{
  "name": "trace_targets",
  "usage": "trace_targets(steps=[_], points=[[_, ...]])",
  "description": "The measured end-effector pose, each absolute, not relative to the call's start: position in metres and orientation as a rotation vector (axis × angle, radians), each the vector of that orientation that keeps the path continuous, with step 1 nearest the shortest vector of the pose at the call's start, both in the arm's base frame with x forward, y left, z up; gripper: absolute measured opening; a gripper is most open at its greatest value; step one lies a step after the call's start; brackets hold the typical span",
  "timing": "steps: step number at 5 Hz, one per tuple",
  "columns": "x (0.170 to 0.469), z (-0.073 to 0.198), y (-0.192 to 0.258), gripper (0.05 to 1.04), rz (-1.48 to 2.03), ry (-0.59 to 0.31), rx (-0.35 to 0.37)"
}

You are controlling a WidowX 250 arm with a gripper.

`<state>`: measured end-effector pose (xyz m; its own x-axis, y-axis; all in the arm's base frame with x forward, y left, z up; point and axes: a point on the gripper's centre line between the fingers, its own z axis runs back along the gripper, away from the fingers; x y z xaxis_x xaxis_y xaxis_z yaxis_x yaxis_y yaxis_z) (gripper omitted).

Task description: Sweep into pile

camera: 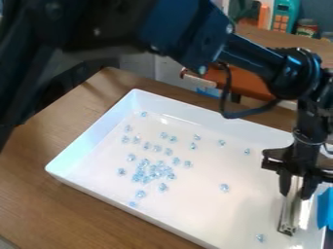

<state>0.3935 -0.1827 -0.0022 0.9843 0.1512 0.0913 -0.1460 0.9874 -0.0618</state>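
My gripper [296, 192] hangs over the right part of the white tray [90, 135], its fingers shut on a pale, metallic bar-shaped tool [290, 209] that points down toward the tray floor. Whether the tool touches the floor I cannot tell. Small clear-blue pieces lie in the tray: a dense cluster [153, 171] left of centre, with several loose ones around it. One piece [224, 187] sits apart between the cluster and the tool, and another [261, 238] lies near the front right, left of the tool's lower end.
The tray rests on a brown wooden table [39, 185]. A bright blue object [325, 208] stands at the tray's right edge, close beside the gripper. The arm spans the top of the view. Behind are an orange-brown surface [242, 83] and a teal toy-like item [284, 16].
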Motion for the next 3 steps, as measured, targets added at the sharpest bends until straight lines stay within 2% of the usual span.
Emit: trace_targets(steps=[1, 3], points=[[0.390, -0.002, -0.165, 0.327, 0.152, -0.089, -0.039], [0.402, -0.001, -0.099, 0.327, 0.217, -0.114, -0.008]])
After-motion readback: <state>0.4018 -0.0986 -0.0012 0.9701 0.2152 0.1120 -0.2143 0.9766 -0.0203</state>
